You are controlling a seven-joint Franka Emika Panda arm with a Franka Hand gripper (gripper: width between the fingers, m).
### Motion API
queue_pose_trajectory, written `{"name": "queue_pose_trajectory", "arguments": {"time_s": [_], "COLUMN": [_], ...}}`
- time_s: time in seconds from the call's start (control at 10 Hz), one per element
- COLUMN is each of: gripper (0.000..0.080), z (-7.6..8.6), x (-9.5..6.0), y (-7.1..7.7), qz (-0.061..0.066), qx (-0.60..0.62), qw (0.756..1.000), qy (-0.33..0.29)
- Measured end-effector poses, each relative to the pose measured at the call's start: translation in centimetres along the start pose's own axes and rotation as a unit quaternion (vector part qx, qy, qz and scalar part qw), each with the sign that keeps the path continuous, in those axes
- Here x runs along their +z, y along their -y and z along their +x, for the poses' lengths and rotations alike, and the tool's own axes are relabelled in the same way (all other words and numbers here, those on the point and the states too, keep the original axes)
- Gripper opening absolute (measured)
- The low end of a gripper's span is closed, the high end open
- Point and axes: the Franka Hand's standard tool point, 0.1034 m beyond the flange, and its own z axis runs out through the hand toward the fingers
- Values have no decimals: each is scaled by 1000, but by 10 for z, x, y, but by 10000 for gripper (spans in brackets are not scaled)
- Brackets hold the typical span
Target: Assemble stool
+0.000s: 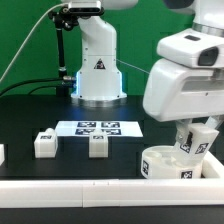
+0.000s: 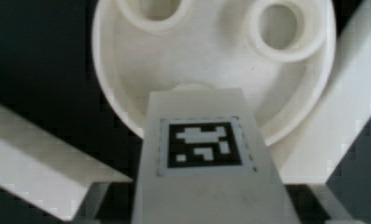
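The round white seat (image 1: 168, 166) lies at the front of the exterior view's right, against the white border bar. In the wrist view the seat (image 2: 208, 55) shows two round holes on its face. My gripper (image 1: 196, 132) is shut on a white blocky leg (image 1: 192, 142) with a black-and-white tag and holds it tilted just above the seat. In the wrist view the leg (image 2: 203, 145) sits between my gripper's (image 2: 205, 205) fingers and points at the seat. Two loose legs (image 1: 44, 143) (image 1: 98, 145) lie on the black table to the exterior view's left.
The marker board (image 1: 98, 127) lies mid-table in front of the arm's base (image 1: 98, 75). A long white border bar (image 1: 70, 188) runs along the front edge. White bars (image 2: 31, 150) (image 2: 351, 120) flank the seat in the wrist view. Another white part (image 1: 2, 153) shows at the far left edge.
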Motion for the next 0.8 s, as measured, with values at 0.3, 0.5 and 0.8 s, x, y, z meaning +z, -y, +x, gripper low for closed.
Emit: {"name": "queue_pose_trajectory", "arguments": {"time_s": [0.3, 0.5, 0.8], "gripper": [336, 337, 337], "z": [2, 0, 2], "x": [-1, 0, 1], "y": [-2, -5, -10], "qz": [15, 14, 30], "qx": [102, 173, 324], "qw": [995, 985, 945], "qy": [-11, -9, -38]}}
